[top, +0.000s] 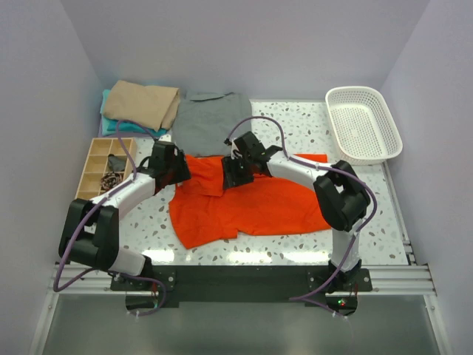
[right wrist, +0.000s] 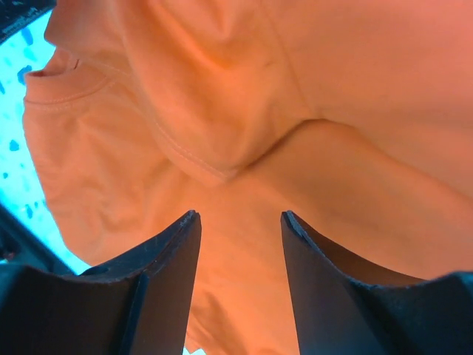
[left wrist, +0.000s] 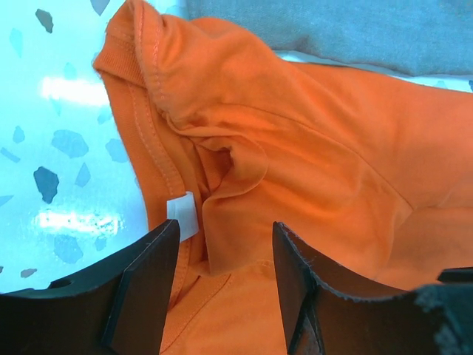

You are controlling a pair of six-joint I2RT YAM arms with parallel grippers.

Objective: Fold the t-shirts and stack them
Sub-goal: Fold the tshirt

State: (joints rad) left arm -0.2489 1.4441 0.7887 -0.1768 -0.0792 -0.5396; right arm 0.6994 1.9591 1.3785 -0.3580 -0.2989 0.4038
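The orange shirt (top: 251, 207) lies rumpled on the desk (top: 295, 126), just on the near side of the grey shirt (top: 211, 126). The left hand (left wrist: 225, 235) and right hand (right wrist: 240, 222) hover over its edge nearest the grey shirt, both open, grasping nothing. Folding looks not yet begun. The next move calls for pinching that edge and drawing it over flat.

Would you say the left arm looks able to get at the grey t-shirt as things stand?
Probably yes: the grey t-shirt lies just beyond the orange t-shirt that the open left gripper hovers over, and nothing stands between.
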